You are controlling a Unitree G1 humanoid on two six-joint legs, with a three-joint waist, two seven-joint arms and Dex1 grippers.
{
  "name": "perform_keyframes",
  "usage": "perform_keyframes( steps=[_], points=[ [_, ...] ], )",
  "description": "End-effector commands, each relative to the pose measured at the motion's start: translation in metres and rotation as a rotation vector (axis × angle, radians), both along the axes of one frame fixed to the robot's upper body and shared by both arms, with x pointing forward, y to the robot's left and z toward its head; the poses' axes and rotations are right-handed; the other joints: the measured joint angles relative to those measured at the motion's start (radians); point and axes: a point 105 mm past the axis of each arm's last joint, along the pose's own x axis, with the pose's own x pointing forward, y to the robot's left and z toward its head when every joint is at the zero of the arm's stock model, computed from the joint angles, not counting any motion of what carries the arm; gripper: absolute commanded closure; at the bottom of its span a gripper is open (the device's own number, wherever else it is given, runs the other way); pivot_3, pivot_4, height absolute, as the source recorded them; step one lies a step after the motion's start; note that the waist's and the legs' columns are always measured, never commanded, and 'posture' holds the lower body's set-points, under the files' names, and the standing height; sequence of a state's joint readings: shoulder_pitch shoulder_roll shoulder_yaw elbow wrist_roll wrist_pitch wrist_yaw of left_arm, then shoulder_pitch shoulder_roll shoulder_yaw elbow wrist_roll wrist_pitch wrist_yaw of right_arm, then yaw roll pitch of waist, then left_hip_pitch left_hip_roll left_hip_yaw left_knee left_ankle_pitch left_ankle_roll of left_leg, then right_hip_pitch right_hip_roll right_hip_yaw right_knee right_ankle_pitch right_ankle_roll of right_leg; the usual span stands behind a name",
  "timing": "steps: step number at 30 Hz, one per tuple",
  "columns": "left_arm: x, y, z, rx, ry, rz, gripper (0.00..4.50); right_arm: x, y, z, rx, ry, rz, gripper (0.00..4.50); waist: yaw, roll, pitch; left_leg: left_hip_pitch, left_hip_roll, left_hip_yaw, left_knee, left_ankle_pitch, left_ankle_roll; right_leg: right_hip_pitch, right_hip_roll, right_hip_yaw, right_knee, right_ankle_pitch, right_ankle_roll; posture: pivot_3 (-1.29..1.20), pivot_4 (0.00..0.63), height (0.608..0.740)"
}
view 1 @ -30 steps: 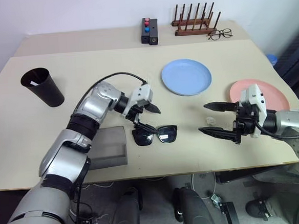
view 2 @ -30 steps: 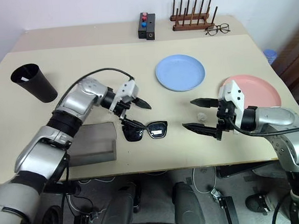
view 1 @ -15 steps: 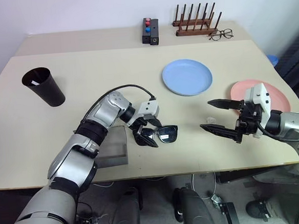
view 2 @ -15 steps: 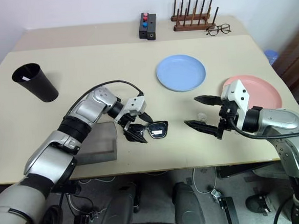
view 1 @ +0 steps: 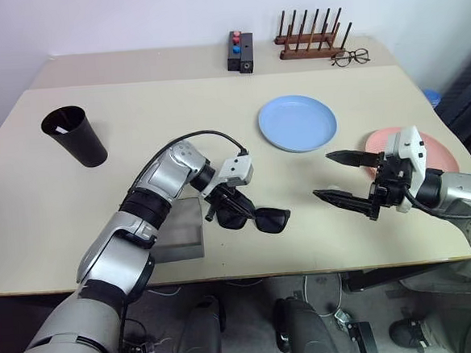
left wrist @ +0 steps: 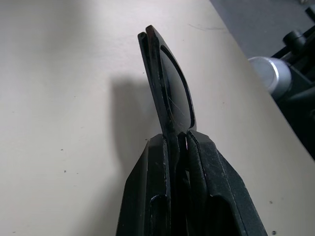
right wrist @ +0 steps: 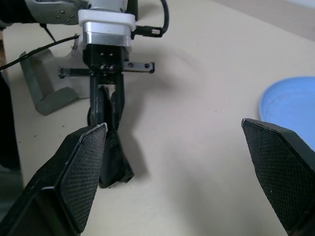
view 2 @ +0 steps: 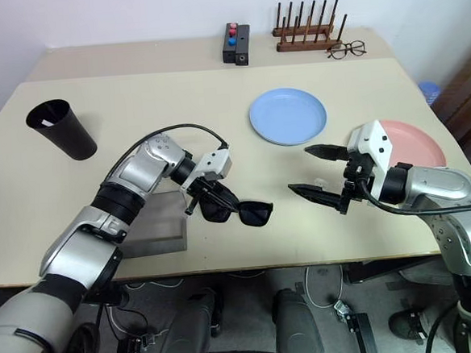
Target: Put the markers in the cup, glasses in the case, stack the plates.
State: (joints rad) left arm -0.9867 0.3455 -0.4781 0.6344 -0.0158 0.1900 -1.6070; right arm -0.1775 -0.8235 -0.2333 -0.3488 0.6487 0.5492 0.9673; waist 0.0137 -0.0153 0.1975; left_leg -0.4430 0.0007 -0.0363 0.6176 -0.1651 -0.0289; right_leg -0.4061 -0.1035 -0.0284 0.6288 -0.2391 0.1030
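Left gripper [view 2: 203,196] pinching the glasses along one lens up to the bridge, far lens trailing beyond the fingertips, case [view 2: 154,235] just behind; right gripper [view 2: 323,174] spread, idle; likely to swivel or slip from so one-sided a grip.

Wide bare table [view 1: 174,108] between cup [view 1: 75,136] and blue plate [view 1: 297,122], free passage there. Near edge is tighter: case [view 1: 181,231] (left arm over it), then sunglasses [view 1: 256,219] beside.
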Motion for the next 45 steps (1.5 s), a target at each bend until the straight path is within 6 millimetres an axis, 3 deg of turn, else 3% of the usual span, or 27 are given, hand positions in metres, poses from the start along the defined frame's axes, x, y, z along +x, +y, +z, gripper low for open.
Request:
perform_keyframes(
  steps=[1, 9, 17, 23, 27, 30, 37, 45],
  points=[
    [0.007, 0.003, 0.028, -0.036, -0.043, 0.018, 4.49, 0.002, 0.003, 0.009, 0.004, -0.048, 0.013, 0.00, -0.001, 0.000, 0.000, 0.000, 0.000, 0.000, 0.000, 0.000, 0.000, 0.000, 0.000, 0.000, 0.000, 0.000, 0.000, 0.00, 0.150, 0.740],
    [0.010, 0.019, 0.081, -0.102, -0.005, 0.093, 4.49, 0.004, 0.005, 0.009, 0.009, -0.053, 0.022, 0.00, -0.003, 0.000, 0.001, -0.002, 0.000, 0.000, -0.001, 0.000, 0.000, -0.002, 0.000, 0.000, 0.001, 0.000, 0.001, 0.00, 0.150, 0.740],
    [-0.021, 0.096, 0.114, -0.010, 0.090, 0.209, 4.49, 0.005, 0.008, 0.008, 0.014, -0.054, 0.035, 0.00, -0.028, 0.001, 0.002, -0.001, 0.001, 0.001, -0.005, 0.000, 0.000, -0.004, 0.001, 0.001, 0.001, -0.001, 0.001, 0.00, 0.150, 0.740],
    [-0.041, 0.145, 0.104, 0.103, 0.114, 0.297, 4.49, 0.008, 0.011, 0.009, 0.018, -0.054, 0.054, 0.00, -0.024, 0.001, 0.002, -0.001, 0.002, 0.001, -0.003, 0.000, 0.000, -0.004, 0.000, 0.001, 0.000, -0.001, 0.001, 0.00, 0.150, 0.740],
    [-0.057, 0.163, 0.099, 0.140, 0.157, 0.331, 4.49, 0.009, 0.014, 0.010, 0.019, -0.055, 0.069, 0.00, -0.024, 0.001, 0.002, -0.002, 0.005, 0.002, -0.004, 0.000, 0.000, -0.005, 0.000, 0.001, 0.000, -0.001, 0.000, 0.00, 0.150, 0.740],
    [-0.058, 0.175, 0.082, 0.167, 0.125, 0.307, 4.49, 0.011, 0.016, 0.011, 0.019, -0.057, 0.079, 0.00, -0.022, 0.001, 0.002, -0.002, 0.006, 0.004, -0.004, 0.000, 0.000, -0.005, 0.000, 0.001, 0.000, -0.001, 0.000, 0.00, 0.150, 0.740],
    [-0.048, 0.192, 0.041, 0.180, 0.105, 0.315, 4.49, 0.013, 0.017, 0.013, 0.014, -0.061, 0.090, 0.00, -0.021, 0.001, 0.002, -0.003, 0.007, 0.008, -0.003, 0.000, 0.000, -0.006, 0.001, 0.000, 0.000, -0.001, 0.000, 0.00, 0.150, 0.740],
    [-0.039, 0.177, 0.030, 0.034, 0.147, 0.330, 4.49, 0.013, 0.014, 0.014, 0.008, -0.062, 0.082, 0.00, -0.022, 0.001, 0.002, -0.004, 0.008, 0.008, -0.003, 0.000, 0.000, -0.007, 0.001, 0.001, 0.000, 0.000, 0.000, 0.00, 0.150, 0.740]
  ],
)
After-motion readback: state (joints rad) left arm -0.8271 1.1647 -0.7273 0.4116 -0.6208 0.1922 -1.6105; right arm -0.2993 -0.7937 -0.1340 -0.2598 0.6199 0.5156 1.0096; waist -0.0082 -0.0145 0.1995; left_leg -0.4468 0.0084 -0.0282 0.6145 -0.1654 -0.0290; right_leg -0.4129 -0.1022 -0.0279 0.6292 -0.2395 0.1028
